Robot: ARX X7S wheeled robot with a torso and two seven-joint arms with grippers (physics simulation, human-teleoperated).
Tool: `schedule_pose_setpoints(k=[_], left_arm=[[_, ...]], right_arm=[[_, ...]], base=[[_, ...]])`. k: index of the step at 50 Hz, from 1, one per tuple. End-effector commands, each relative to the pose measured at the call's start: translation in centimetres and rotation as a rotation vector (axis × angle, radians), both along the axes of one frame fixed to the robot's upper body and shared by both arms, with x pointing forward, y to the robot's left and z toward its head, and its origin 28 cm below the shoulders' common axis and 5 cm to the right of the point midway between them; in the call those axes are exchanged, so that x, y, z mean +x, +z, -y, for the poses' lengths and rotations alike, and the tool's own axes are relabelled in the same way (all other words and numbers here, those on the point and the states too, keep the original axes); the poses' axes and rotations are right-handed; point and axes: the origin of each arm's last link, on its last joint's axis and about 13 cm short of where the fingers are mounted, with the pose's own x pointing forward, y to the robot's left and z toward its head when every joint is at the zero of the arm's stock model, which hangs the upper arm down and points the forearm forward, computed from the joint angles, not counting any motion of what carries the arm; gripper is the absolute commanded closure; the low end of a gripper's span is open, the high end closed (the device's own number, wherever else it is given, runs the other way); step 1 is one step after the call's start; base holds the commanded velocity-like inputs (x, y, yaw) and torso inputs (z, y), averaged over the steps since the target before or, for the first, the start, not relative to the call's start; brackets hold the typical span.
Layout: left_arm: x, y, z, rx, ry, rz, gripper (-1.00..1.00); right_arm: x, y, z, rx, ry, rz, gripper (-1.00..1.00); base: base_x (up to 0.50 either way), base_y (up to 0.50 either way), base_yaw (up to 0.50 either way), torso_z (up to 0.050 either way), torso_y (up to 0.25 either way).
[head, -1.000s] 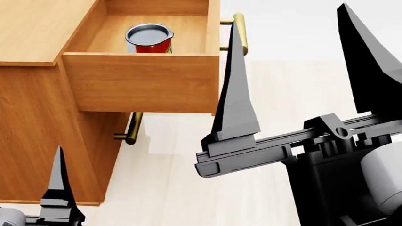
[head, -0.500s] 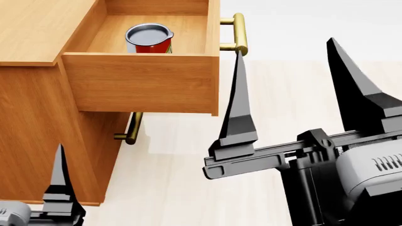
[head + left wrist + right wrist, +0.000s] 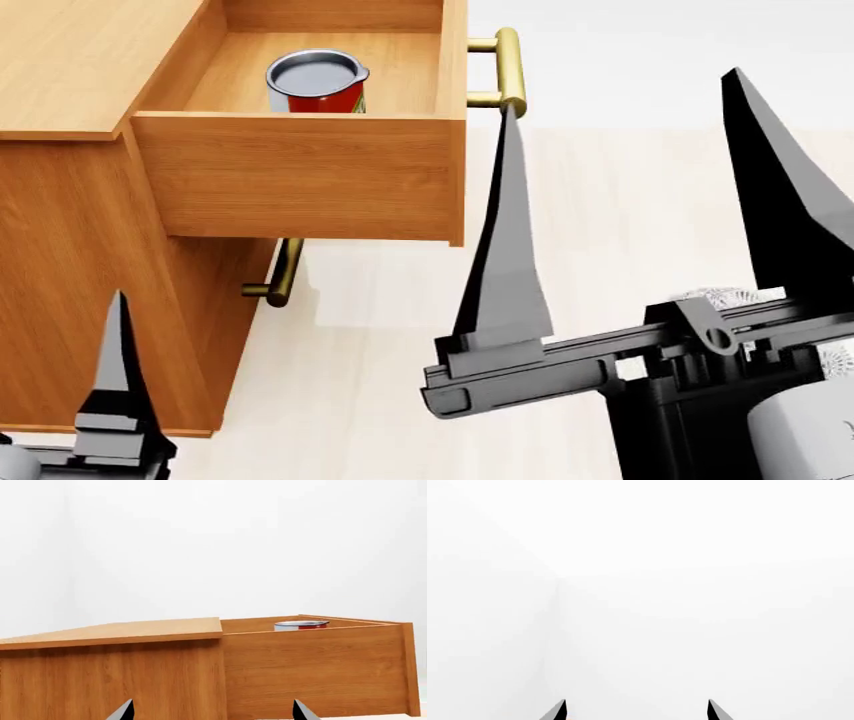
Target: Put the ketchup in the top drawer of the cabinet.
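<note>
Since half a second ago my right tool (image 3: 641,180) has risen slightly in the head view; nothing else has moved. It is spread wide and empty, near the brass handle (image 3: 509,68). My left tool (image 3: 212,711) is also released. The ketchup (image 3: 318,82) stands upright in the open top drawer (image 3: 300,175) of the cabinet (image 3: 80,260). Next step, I judge: push the drawer front squarely, avoiding the handle.

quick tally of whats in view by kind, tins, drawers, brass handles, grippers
tins: 1, the ketchup standing in the open top drawer
drawers: 1 seen open, in the cabinet
brass handles: 2, upper handle, lower handle
grippers: 2, left gripper, right gripper
total: 6
</note>
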Motion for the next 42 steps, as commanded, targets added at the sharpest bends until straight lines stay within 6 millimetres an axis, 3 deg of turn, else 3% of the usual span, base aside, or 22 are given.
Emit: schedule_pose_setpoints(k=[1,17,42], left_arm=[[-0.4,0.3,0.0,0.001,-0.003,0.015,-1.0],[-1.8,0.7,-0.1,-0.003,0.001,0.025,-1.0],[-2.1,0.6,-0.1,-0.005,0.005,0.021,-1.0]], right_arm=[[-0.4,0.0,-0.1,-0.001,0.004,0.007,-1.0],[-2.5,-0.2,-0.1,-0.004,-0.002,0.013,-1.0],[-2.6,-1.0,0.0,0.011,-0.009,-0.008,-1.0]], base=[[0.0,0.0,0.0,0.0,0.0],[0.0,0.0,0.0,0.0,0.0],[0.0,0.0,0.0,0.0,0.0]])
